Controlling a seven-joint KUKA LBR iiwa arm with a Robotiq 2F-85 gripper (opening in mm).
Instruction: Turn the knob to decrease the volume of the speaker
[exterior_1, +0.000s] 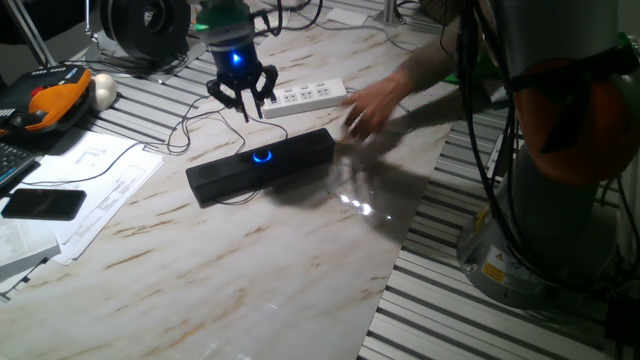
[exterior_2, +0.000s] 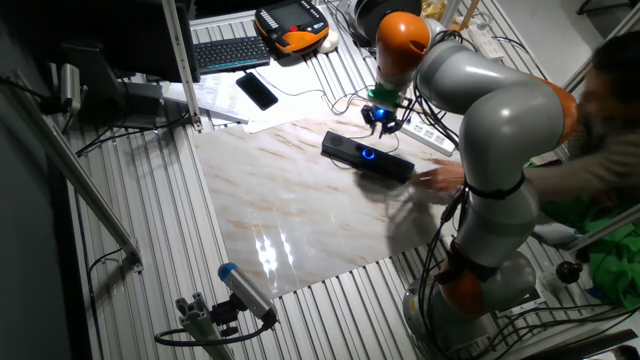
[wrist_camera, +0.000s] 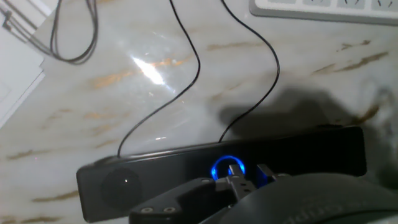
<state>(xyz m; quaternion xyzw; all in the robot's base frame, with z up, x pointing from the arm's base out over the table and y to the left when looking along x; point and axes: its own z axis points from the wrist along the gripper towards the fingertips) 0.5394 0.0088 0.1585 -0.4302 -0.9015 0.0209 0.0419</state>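
The speaker (exterior_1: 262, 166) is a long black bar lying on the marble tabletop, with thin cables running from its back. The knob (exterior_1: 262, 156) glows with a blue ring at the middle of its top. My gripper (exterior_1: 245, 108) hangs just above and behind the knob, fingers slightly open and holding nothing, clear of the speaker. The other fixed view shows the gripper (exterior_2: 383, 122) over the speaker (exterior_2: 367, 158). In the hand view the knob (wrist_camera: 228, 168) and speaker (wrist_camera: 186, 171) lie near the bottom edge, partly hidden by dark parts of my hand.
A person's blurred hand (exterior_1: 370, 105) reaches in near the speaker's right end. A white power strip (exterior_1: 305, 97) lies just behind the speaker. Papers (exterior_1: 95, 185), a phone (exterior_1: 42, 204) and an orange pendant (exterior_1: 55, 103) sit at the left. The table edge (exterior_1: 400, 250) runs on the right.
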